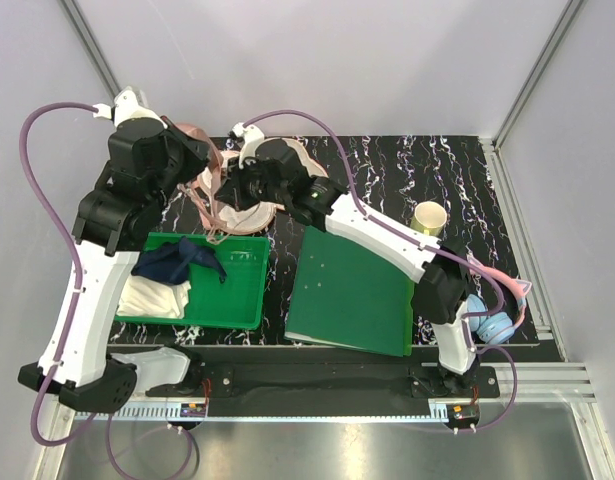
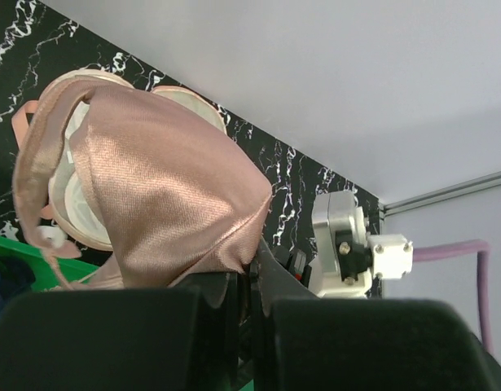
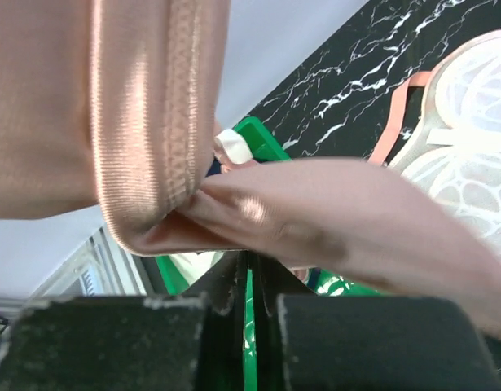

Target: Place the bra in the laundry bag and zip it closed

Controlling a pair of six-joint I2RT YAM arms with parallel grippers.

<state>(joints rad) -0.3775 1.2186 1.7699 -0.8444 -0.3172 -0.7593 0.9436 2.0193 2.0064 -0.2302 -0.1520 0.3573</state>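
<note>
The salmon-pink bra [image 2: 169, 187] hangs in the air between both grippers, above the table's far left. My left gripper [image 2: 254, 261] is shut on one corner of a shiny cup. My right gripper [image 3: 250, 265] is shut on a fold of the bra [image 3: 315, 220] beside its band. From above, the left gripper [image 1: 202, 160] and right gripper [image 1: 232, 190] sit close together, with pink straps [image 1: 215, 205] dangling below them. The laundry bag [image 2: 71, 195] lies open on the black marble table beneath, its pale mesh lining up; it also shows in the right wrist view [image 3: 470, 122].
A green bin [image 1: 242, 295] at the near left holds a dark blue cloth [image 1: 177, 262] and a white cloth [image 1: 152, 297]. A green lid [image 1: 352, 295] lies under the right arm. A pale yellow cup [image 1: 429, 215] and blue headphones [image 1: 497, 325] stand at the right.
</note>
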